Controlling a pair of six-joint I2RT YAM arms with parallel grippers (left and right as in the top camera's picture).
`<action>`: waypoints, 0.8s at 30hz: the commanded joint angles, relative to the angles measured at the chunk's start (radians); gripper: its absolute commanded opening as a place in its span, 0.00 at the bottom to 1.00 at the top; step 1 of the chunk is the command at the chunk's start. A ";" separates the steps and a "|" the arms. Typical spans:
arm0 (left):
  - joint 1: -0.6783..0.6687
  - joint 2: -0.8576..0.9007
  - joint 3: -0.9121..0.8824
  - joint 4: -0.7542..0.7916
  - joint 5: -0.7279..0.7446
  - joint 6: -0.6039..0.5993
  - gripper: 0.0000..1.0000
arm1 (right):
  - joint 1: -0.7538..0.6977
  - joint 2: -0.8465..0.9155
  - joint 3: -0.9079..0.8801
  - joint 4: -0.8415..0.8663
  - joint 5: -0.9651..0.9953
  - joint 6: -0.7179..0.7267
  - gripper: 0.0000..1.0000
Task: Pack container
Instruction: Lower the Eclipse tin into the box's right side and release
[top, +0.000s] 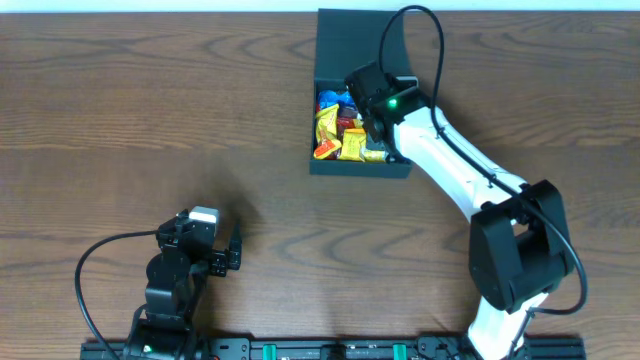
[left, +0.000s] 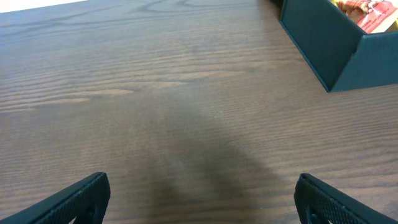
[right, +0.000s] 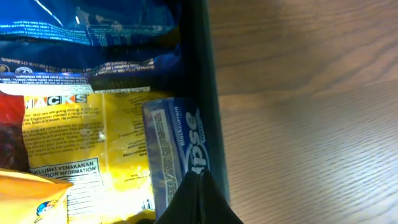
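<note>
Found right gripper (right: 199, 186) clenched, tips pressed together, nothing visibly pinched between them. Placed it low inside container (right: 202, 74), dark wall right beside the tips. Saw blue gum pack (right: 180, 149) directly under the tips, lying along that wall. Couldn't tell contact from hover there. Noted yellow packet (right: 93, 149) just to the other side of the gum pack, blue bag (right: 93, 31) ahead of the tips, orange packet (right: 25, 193) further off at the wrist view's near corner. Logged container as well filled, all packets inside.

Judged main risk a snag on the way out: shut tips that near the wall, liable to hook the rim or drag the gum pack up and over onto table (left: 155, 93). Pegged any further push down as risky too: crushed packets, or a light cardboard box shoved sideways. Flagged open lid (top: 350, 40) standing just behind the gripper and cable (top: 440, 50) looping over the wrist; a backward swing likely to knock the flap or catch the loop on it. Guessed lid closing not yet possible with the arm inside.

Found left gripper (left: 202, 193) released, jaws wide, holding nothing, well apart from the right one on the near side of the table. Saw only bare wood under it, container corner far ahead and off to its right. Spotted nothing between it and the container in the overhead view.
</note>
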 joint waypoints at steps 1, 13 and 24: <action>0.003 -0.008 -0.029 -0.008 -0.011 0.010 0.95 | 0.002 -0.030 -0.010 0.001 -0.006 0.020 0.02; 0.003 -0.008 -0.029 -0.008 -0.011 0.010 0.96 | -0.001 -0.005 -0.012 0.010 -0.033 0.028 0.01; 0.003 -0.008 -0.029 -0.008 -0.011 0.010 0.95 | 0.000 -0.023 -0.012 0.011 -0.019 0.027 0.02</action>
